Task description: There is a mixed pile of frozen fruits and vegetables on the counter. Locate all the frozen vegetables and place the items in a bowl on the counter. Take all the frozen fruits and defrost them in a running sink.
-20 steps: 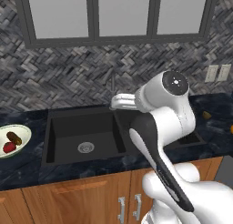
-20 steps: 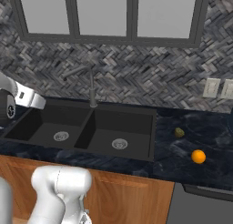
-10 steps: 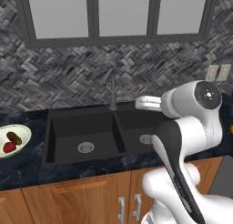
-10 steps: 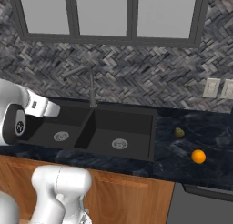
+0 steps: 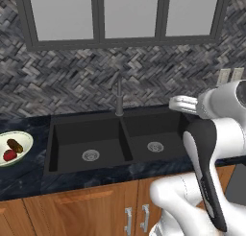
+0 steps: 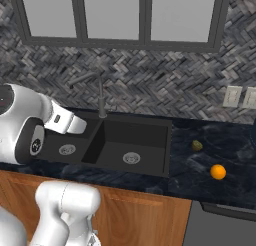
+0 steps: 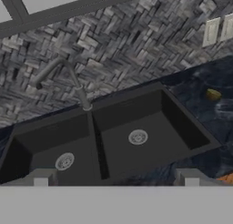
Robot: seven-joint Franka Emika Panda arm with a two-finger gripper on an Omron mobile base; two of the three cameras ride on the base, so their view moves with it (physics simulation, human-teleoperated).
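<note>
White arm bends high over the sink, jaws spread wide and empty.

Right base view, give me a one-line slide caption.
Orange ball and olive lump sit on the counter right of the empty black sink.

The sink sits in the counter, with the bowl holding two items on its left and the ball and lump on its right.
</note>
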